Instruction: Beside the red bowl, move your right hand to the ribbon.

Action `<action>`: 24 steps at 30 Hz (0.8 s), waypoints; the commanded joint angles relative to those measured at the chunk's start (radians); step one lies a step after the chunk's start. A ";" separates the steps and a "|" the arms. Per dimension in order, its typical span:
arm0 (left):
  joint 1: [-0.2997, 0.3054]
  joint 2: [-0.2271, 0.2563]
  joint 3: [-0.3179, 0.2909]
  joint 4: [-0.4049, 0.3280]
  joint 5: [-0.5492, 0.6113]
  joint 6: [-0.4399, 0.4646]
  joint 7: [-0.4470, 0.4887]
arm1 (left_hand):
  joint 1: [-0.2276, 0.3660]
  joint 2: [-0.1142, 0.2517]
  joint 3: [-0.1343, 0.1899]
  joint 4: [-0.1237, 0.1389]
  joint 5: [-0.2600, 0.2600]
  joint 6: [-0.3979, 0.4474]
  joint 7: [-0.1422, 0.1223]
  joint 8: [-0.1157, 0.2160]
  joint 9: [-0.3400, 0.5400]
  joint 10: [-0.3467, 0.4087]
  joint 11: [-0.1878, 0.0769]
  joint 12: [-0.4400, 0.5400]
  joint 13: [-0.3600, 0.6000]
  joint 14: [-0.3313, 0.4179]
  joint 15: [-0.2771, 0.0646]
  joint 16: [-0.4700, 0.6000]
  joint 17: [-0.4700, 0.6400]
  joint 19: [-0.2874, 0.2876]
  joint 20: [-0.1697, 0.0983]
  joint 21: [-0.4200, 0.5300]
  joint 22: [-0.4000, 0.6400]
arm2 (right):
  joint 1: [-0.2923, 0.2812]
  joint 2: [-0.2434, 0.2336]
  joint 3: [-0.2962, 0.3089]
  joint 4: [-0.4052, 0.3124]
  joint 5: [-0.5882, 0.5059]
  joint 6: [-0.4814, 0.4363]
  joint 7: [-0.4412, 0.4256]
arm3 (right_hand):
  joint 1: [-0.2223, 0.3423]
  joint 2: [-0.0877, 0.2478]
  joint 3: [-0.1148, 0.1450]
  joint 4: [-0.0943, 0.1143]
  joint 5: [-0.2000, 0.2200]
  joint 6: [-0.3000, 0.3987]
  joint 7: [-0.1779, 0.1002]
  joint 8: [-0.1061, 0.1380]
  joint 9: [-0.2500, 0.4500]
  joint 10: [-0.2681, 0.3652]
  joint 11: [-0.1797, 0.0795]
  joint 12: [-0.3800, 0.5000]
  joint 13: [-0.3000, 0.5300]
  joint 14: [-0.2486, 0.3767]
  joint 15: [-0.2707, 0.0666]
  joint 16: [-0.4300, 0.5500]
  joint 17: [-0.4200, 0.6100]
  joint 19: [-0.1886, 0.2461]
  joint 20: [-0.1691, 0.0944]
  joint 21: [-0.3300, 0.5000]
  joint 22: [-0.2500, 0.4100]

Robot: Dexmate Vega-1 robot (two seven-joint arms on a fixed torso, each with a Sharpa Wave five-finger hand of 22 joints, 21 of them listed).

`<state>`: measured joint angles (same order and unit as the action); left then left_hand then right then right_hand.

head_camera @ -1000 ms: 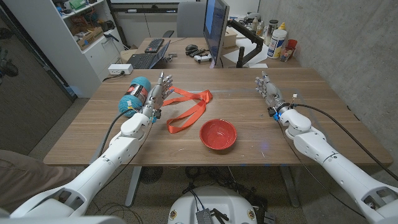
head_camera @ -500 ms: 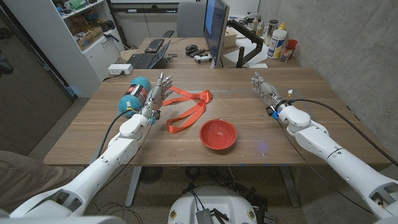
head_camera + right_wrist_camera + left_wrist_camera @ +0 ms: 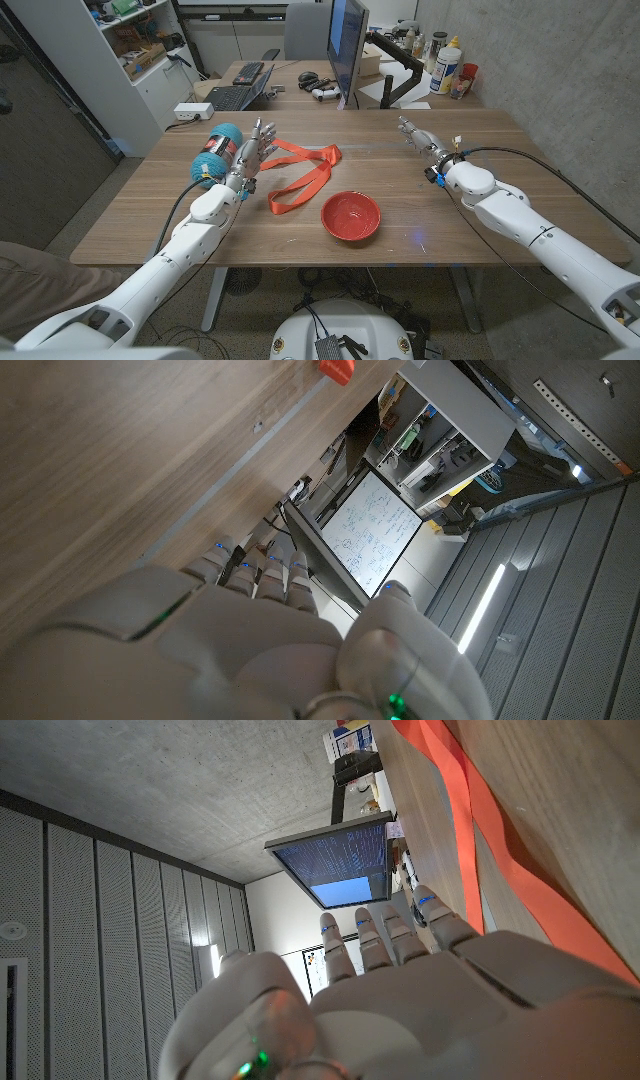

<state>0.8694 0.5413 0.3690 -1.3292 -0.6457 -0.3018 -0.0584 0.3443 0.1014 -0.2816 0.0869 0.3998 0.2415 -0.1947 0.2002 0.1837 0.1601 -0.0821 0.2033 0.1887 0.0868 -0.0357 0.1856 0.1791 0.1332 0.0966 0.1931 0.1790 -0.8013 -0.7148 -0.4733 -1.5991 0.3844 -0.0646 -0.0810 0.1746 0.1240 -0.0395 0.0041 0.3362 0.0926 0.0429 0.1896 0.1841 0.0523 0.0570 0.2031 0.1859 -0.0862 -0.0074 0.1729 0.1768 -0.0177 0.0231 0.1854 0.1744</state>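
An orange-red ribbon [image 3: 303, 168] lies looped on the table, just behind and left of the red bowl [image 3: 351, 215]. My right hand [image 3: 419, 139] is open at the table's right side, fingers stretched out and pointing toward the far left, well apart from the ribbon. A corner of the ribbon [image 3: 337, 369] shows far off in the right wrist view. My left hand [image 3: 251, 150] is open, fingers straight, at the ribbon's left end, beside it. In the left wrist view the ribbon [image 3: 500, 850] runs along the wood next to my left hand [image 3: 400, 990].
A teal yarn ball [image 3: 218, 150] with an orange label lies left of my left hand. A monitor [image 3: 347, 45], a keyboard [image 3: 233, 96], bottles [image 3: 447, 65] and a black stand [image 3: 397, 80] sit on the desk behind the table.
My right hand has swung its fingers toward the left and shifted a little left and farther back. The left hand, ribbon and bowl have stayed put.
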 commanded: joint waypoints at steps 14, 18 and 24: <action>-0.022 0.000 -0.001 0.042 -0.001 -0.010 -0.023 | 0.019 0.000 -0.005 -0.008 0.001 -0.006 -0.008 -0.003 0.005 0.003 -0.002 0.001 0.001 -0.009 -0.005 0.001 0.002 0.002 -0.014 0.003 0.001 | 0.034 -0.013 -0.060 -0.096 -0.178 -0.159 -0.118 | 0.024 0.003 0.009 -0.011 0.003 -0.003 -0.006 0.004 0.001 -0.016 -0.008 -0.001 0.004 -0.034 -0.009 -0.002 0.002 -0.021 -0.003 -0.001 0.004; -0.030 0.000 0.004 0.057 0.019 -0.026 -0.021 | 0.025 -0.001 -0.003 -0.011 0.001 -0.009 -0.006 -0.005 0.005 0.001 -0.001 0.000 0.001 -0.011 -0.006 0.000 0.002 0.001 -0.017 0.002 0.001 | 0.034 -0.007 -0.069 -0.107 -0.212 -0.182 -0.147 | 0.031 0.005 0.013 -0.014 0.002 0.000 -0.008 0.006 0.001 -0.017 -0.009 0.000 0.003 -0.036 -0.011 0.000 0.002 -0.041 -0.001 -0.006 0.004; -0.032 -0.001 0.003 0.061 0.017 -0.026 -0.022 | 0.033 -0.003 -0.002 -0.016 0.001 -0.043 -0.006 -0.016 0.005 0.000 0.001 -0.001 0.001 -0.012 -0.005 0.001 0.002 0.002 -0.018 0.003 0.000 | 0.038 -0.005 -0.075 -0.121 -0.238 -0.207 -0.156 | 0.037 0.005 0.016 -0.018 0.002 0.002 -0.009 0.006 0.001 -0.017 -0.010 0.002 0.003 -0.038 -0.013 0.001 0.001 -0.048 -0.001 -0.006 0.004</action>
<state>0.8462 0.5420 0.3697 -1.2829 -0.6426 -0.3126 -0.0776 0.3644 0.0998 -0.2819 0.0809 0.3998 0.2160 -0.1995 0.1898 0.1837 0.1601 -0.0821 0.2033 0.1886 0.0760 -0.0354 0.1856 0.1790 0.1334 0.0855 0.1931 0.1768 -0.7700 -0.7290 -0.5287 -1.6893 0.2081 -0.2240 -0.1964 0.1978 0.1275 -0.0254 -0.0100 0.3362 0.0891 0.0393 0.1897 0.1839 0.0370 0.0484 0.2032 0.1860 -0.1130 -0.0164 0.1700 0.1770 -0.0536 0.0197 0.1810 0.1744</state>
